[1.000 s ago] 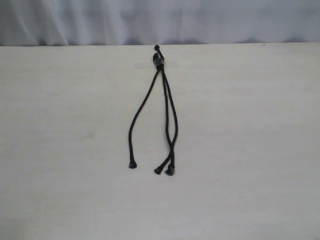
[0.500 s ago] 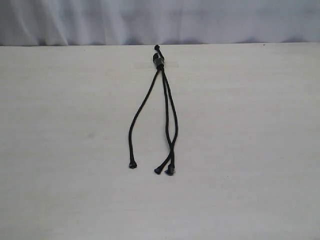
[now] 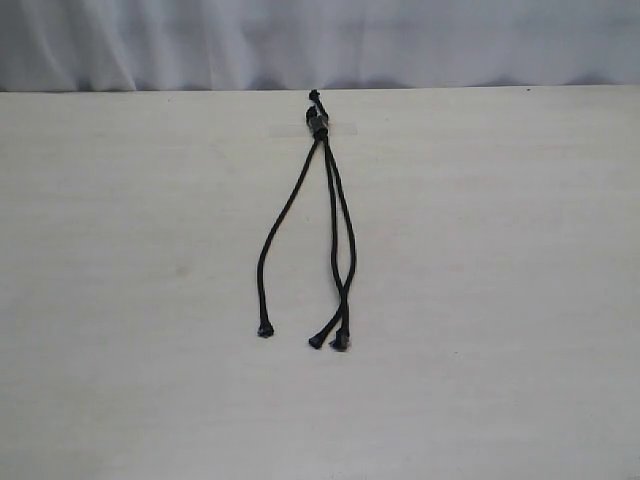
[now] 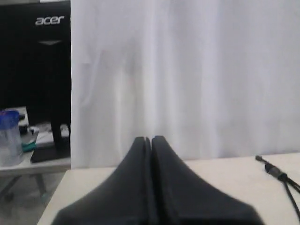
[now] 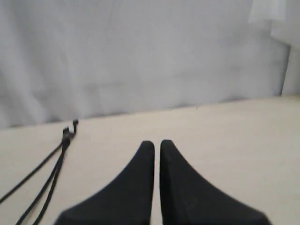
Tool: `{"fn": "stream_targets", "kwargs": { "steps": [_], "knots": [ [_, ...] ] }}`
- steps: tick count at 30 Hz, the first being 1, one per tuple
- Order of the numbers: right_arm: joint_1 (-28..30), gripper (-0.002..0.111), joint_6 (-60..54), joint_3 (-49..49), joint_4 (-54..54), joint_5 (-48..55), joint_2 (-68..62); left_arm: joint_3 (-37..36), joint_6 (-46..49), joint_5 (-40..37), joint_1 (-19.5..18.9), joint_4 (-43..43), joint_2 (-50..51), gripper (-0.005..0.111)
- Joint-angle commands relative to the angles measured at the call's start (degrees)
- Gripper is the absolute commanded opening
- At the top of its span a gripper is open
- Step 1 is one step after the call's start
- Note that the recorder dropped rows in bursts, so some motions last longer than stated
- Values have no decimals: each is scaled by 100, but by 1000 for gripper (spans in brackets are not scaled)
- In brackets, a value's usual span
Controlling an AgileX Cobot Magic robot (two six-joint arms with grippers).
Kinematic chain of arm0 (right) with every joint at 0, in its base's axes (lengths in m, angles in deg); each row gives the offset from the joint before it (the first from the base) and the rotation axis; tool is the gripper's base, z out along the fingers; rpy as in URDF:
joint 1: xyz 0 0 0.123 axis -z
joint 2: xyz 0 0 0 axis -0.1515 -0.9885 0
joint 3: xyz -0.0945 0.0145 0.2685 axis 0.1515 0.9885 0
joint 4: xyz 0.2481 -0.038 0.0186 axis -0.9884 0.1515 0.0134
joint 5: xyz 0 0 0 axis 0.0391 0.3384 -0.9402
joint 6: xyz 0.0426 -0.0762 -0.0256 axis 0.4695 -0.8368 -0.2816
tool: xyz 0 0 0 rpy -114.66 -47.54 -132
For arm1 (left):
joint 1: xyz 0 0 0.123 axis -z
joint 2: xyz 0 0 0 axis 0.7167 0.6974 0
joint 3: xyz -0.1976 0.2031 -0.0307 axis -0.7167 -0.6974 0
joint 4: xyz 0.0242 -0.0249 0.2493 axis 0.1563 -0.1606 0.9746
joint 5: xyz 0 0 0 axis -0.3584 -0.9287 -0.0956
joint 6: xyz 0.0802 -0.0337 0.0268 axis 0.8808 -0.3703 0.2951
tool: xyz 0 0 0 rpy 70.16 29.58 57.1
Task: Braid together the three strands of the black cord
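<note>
The black cord [image 3: 330, 210] lies on the pale table, its knotted bundle [image 3: 318, 122] at the far end. Three strands run toward the near side: one curves left to a tip [image 3: 265, 329], the other two cross low down and end close together [image 3: 330, 341]. No gripper shows in the exterior view. In the left wrist view my left gripper [image 4: 152, 139] is shut and empty, with the bundle [image 4: 274, 171] off to its side. My right gripper [image 5: 157, 143] is shut with a hairline gap, nothing in it; the bundle [image 5: 68, 133] and strands [image 5: 40, 183] lie apart from it.
A white curtain [image 3: 320, 40] hangs behind the table's far edge. Past the table's left end, the left wrist view shows a dark monitor [image 4: 35, 70] and a plastic cup [image 4: 9, 138] on another desk.
</note>
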Motion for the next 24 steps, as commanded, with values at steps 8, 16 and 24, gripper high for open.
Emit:
{"fn": "stream_targets", "kwargs": {
  "steps": [8, 16, 24],
  "knots": [
    [-737, 4, -199, -2552, -5, 1366, -4191, 3117, 1, -2831, -305, 58, 5063, 0],
    [-1279, 4, -189, -3922, -325, 2213, -7295, 3117, -31, -2593, 411, -798, 7369, 0],
    [-2649, 4, 151, -5446, -325, 2857, -8886, 3298, -31, -2101, 1502, -822, 8612, 0]
  ]
}}
